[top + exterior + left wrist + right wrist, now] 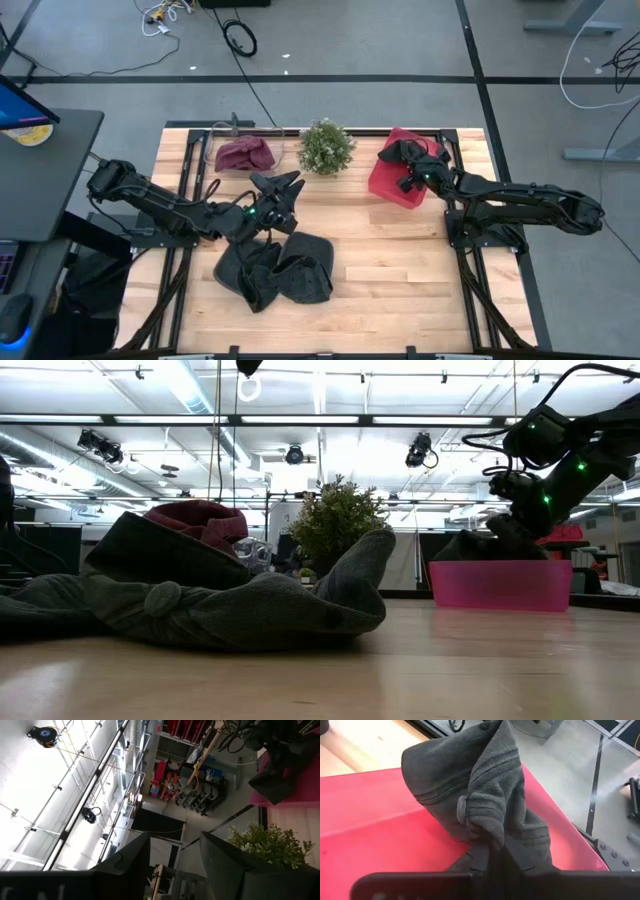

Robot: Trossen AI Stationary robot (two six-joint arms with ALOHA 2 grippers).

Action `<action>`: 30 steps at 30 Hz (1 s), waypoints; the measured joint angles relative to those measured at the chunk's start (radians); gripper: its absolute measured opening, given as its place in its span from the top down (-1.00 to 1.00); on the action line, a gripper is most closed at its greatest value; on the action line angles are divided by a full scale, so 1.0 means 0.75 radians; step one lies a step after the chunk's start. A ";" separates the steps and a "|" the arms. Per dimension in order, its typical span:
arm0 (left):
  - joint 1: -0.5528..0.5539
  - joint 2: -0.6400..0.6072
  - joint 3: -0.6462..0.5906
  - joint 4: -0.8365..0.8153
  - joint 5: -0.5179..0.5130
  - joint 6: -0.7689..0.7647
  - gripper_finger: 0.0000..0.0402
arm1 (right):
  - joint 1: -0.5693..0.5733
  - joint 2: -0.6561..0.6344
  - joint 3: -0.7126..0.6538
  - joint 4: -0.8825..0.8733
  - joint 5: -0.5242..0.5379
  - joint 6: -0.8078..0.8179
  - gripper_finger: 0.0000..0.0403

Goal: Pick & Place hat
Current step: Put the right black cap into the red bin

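Grey fleece hat (485,795) is hanging pinched in our right gripper (412,172), whose fingers are just starting to open on a gathered fold of the cloth — the wrist view is showing the fabric bunching between them, a small button on the side. We are holding it over the pink bin (395,185) at the table's far right; in the low view the hat's lower part is dipping behind the bin's wall, though we cannot tell whether it is touching the floor of the bin.

Our left gripper (280,190) is waiting near the table's middle with its fingers spread apart and nothing between them, just beyond a heap of more grey hats (275,272). A maroon hat (246,154) is lying in a clear tray (219,140) at the far left, beside a small potted plant (325,147).

We are judging the hat to be light, soft and floppy, not fragile — it is sagging wherever unsupported, so a pinch on a thick fold or the brim seam should be holding best.
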 joint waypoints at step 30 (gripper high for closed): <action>0.000 0.000 0.000 -0.239 -0.130 -0.263 0.12 | 0.114 0.000 0.463 -0.487 -0.137 0.114 -0.51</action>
